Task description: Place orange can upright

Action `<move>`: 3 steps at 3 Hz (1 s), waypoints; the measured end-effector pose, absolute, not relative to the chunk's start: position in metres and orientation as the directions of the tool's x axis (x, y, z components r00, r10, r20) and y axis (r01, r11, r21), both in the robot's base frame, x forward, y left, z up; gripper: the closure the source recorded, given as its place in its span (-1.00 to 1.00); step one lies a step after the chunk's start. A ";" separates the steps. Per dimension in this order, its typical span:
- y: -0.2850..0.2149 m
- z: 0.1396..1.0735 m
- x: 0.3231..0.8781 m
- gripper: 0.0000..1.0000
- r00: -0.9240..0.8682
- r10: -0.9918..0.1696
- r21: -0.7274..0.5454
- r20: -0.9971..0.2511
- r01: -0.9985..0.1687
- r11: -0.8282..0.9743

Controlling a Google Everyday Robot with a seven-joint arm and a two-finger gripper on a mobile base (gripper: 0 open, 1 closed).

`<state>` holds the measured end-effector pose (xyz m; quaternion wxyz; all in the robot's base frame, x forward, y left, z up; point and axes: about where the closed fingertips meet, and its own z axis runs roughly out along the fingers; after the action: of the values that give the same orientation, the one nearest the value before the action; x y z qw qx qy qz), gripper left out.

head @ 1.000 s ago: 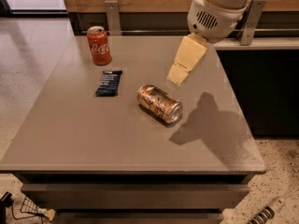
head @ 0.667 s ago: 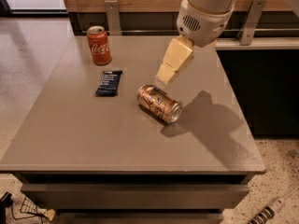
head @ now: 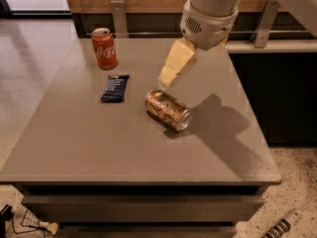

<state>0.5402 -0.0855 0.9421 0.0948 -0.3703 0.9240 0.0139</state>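
Observation:
The orange can (head: 168, 110) lies on its side near the middle of the grey table (head: 89, 148), its silver end facing the front right. It is copper-orange with pale and dark markings. My gripper (head: 168, 77) hangs just above the can's far end, a little behind it, its cream-coloured fingers (head: 179, 59) pointing down and to the left. It holds nothing.
A red Coca-Cola can (head: 104, 48) stands upright at the back left of the table. A dark blue snack bar (head: 115, 88) lies flat between it and the orange can. A wooden wall and metal rail run behind the table.
My gripper has moved left and down, from above the table's right side to just over the far end of the orange can. The can has not moved.

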 end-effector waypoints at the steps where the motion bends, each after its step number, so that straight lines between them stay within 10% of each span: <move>1: -0.074 0.937 0.545 -1.00 -0.698 -0.693 -0.043 -0.178 -0.698 0.715; 3: -0.037 0.897 0.539 -1.00 -0.661 -0.744 -0.016 -0.093 -0.747 0.665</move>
<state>0.5387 -0.0366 0.8966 0.0456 -0.4090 0.9113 0.0119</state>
